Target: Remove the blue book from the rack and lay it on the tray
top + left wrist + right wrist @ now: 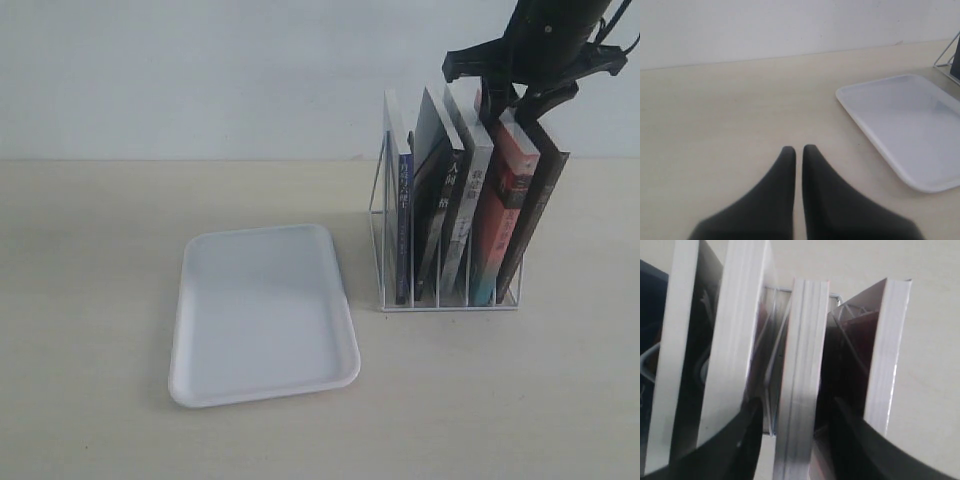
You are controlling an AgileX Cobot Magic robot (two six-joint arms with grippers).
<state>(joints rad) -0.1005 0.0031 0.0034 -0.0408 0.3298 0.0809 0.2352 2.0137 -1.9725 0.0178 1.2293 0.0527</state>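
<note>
The white wire rack (378, 215) holds several upright books. The blue book (404, 235), showing its blue spine, stands in the leftmost slot. My right gripper (512, 112) hangs over the rack's right side, away from the blue book. In the right wrist view the right gripper (797, 402) is open, with the red-orange spined book's (505, 195) page edge (802, 355) between its fingers and gaps on both sides. The white tray (262, 310) lies flat left of the rack, with nothing on it. My left gripper (799, 149) is shut, holds nothing, and hovers over bare table beside the tray (910, 120).
A black-covered book (432, 200), a white-spined book (462, 200) and a dark leaning book (540, 210) fill the other slots. A pale wall rises behind the light wooden table (90, 250).
</note>
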